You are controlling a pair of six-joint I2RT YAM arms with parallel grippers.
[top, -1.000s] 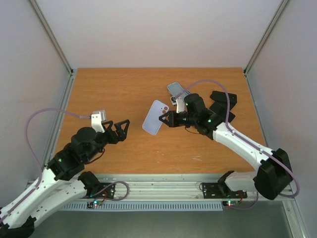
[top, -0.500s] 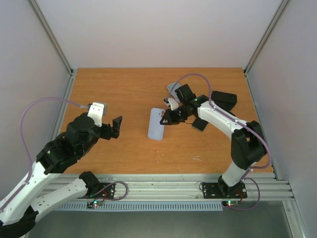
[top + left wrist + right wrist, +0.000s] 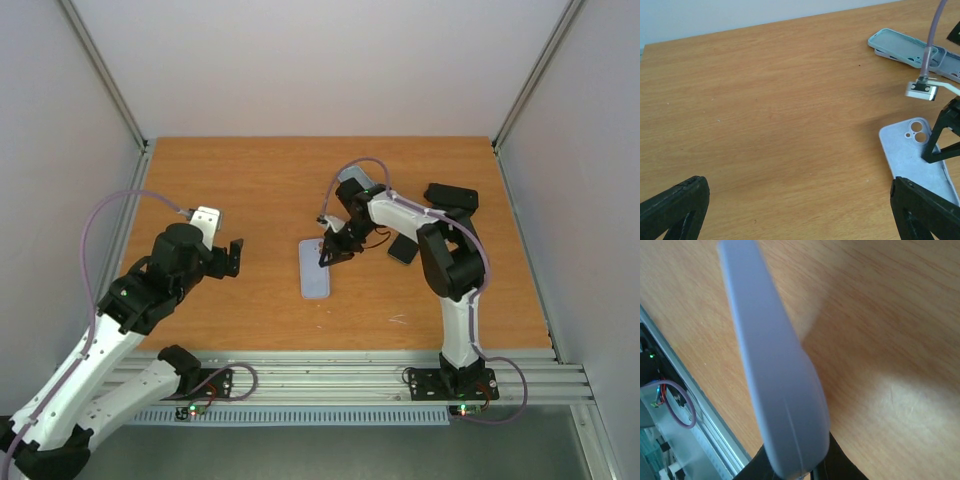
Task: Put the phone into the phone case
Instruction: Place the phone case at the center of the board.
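A pale blue phone case (image 3: 314,272), open side up with two round camera openings (image 3: 916,136), lies flat or nearly flat at the table's middle. My right gripper (image 3: 328,254) is shut on its right long edge. The right wrist view shows that case (image 3: 775,370) edge-on, pinched at the bottom of the frame by the right gripper (image 3: 805,471). A black slab (image 3: 403,250) that may be the phone lies just right of the right gripper. My left gripper (image 3: 232,257) hovers to the left, open and holding nothing, with fingers (image 3: 675,210) spread wide over bare wood.
Two teal cases (image 3: 905,47) lie stacked behind the pale blue one (image 3: 352,180). Another black item (image 3: 452,195) sits at the back right. Metal rails (image 3: 330,375) run along the near edge, and white walls close in the sides.
The right gripper has swung the pale blue case from tilted in the air down to flat near the table's middle. The left arm has shifted slightly left, still open.
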